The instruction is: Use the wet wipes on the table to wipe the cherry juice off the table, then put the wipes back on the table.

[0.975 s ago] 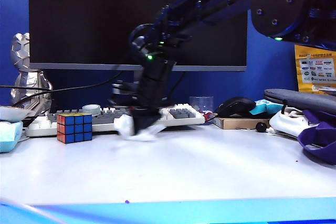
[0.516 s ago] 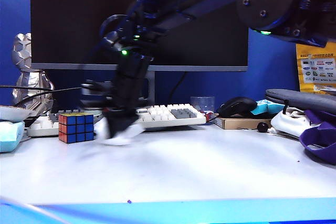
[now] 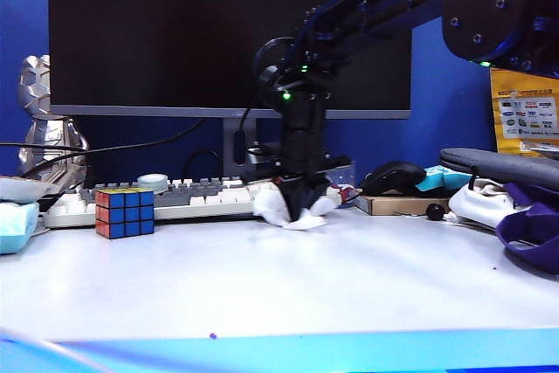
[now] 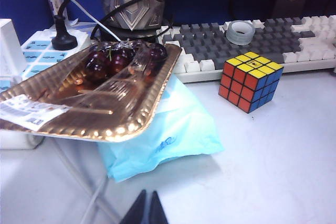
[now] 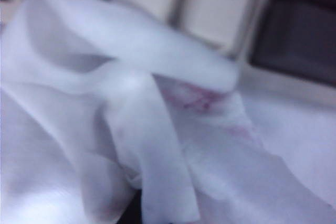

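Wiping step in hand. The right gripper [image 3: 295,191] points down at a tilt at centre frame in the exterior view, just in front of the keyboard [image 3: 188,195], its fingers clamped shut on the wipe [image 3: 293,210]. The wipe hangs bunched below the fingers with its lower folds on the tabletop [image 3: 288,277], or so it looks; actual contact is hard to confirm from this low angle. The right wrist view is filled by the crumpled cloth, with a pink-magenta smear [image 5: 195,98] on one fold, so I judge that some juice is already picked up. The wipe has no clean long axis: it is a wad, a little wider than tall, spread left to right along the keyboard's front edge, with loose corners sticking out on both sides. One small purple spot [image 3: 211,335] lies near the blue front edge, lower left of centre, well apart from the wipe. If that is juice, the next move calls for dragging the wad toward the front edge with steady downward pressure, grip kept firm, then setting the cloth down and letting go. The left gripper [image 4: 146,211] sits low in the left wrist view, fingers narrow, nearly touching, holding nothing, near the blue pack [image 4: 173,129] under the cherry tray [image 4: 84,108] and away from the work.
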Controlling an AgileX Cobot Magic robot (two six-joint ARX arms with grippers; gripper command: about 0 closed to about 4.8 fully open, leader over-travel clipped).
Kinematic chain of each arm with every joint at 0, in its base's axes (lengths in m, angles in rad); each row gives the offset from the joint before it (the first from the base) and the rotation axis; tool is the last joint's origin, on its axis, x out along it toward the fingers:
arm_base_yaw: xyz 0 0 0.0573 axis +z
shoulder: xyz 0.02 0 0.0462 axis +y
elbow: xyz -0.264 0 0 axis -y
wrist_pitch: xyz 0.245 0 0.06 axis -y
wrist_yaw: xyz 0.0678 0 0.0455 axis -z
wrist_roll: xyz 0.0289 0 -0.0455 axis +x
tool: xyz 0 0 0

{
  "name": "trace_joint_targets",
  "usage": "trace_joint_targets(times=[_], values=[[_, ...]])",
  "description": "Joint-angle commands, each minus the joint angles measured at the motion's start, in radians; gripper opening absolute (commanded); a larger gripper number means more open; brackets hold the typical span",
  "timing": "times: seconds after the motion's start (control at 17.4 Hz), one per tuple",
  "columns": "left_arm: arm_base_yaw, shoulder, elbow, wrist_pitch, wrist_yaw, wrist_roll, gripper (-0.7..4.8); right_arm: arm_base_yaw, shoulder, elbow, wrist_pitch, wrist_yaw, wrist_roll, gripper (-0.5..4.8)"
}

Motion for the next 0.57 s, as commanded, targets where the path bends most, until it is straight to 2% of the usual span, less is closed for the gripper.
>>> trace_joint_targets(times=[0.06,0.34,0.46,0.57], values=[[0.000,-0.003,-0.001,-0.011,0.005,-0.003,-0.02,-0.017,0.007,-0.004,-0.145,0.053,0.019,-0.05],[0.000,-0.003,-0.001,-0.011,0.005,-0.004,-0.02,-0.015,-0.009,0.000,-0.196,0.048,0.066,-0.05],[0.000,-0.003,-0.001,-0.011,0.005,-0.004,-0.02,-0.013,-0.031,0.003,-0.190,-0.016,0.067,-0.05],[0.000,-0.003,-0.001,-0.011,0.005,-0.004,-0.02,-0.013,-0.036,0.035,-0.193,-0.026,0.066,-0.05]])
